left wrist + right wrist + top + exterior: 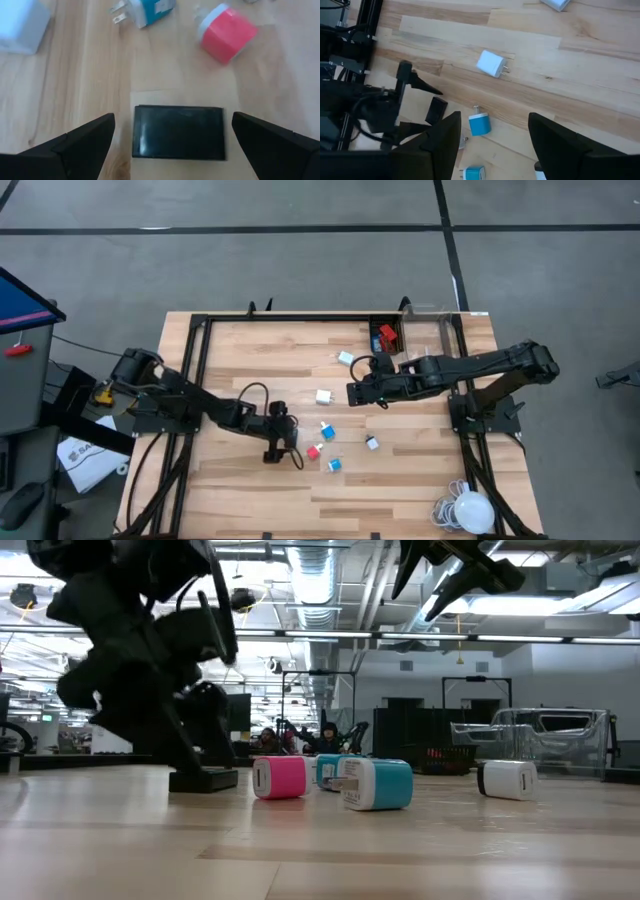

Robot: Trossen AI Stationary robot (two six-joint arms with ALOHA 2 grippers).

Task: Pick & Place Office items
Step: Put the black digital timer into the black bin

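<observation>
— The table (250,490) is pale wood planks, smooth with a soft sheen.

— And the black block (178,132) beside the pink plug (227,32)?

— Glossy, mirror-like face. The pink plug and the blue-and-white charger (378,784) look like smooth, satiny plastic. The gripper fingers (75,147) are matt black.

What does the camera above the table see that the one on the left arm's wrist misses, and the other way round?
Only the high view shows both arms, the right gripper hanging open over the table, the white ball lamp at the table's corner, and the clear bin. Only the left wrist view shows up close that the open left gripper straddles a flat black rectangular piece without touching it. Both show the pink charger and a blue charger lying just beyond.
</observation>
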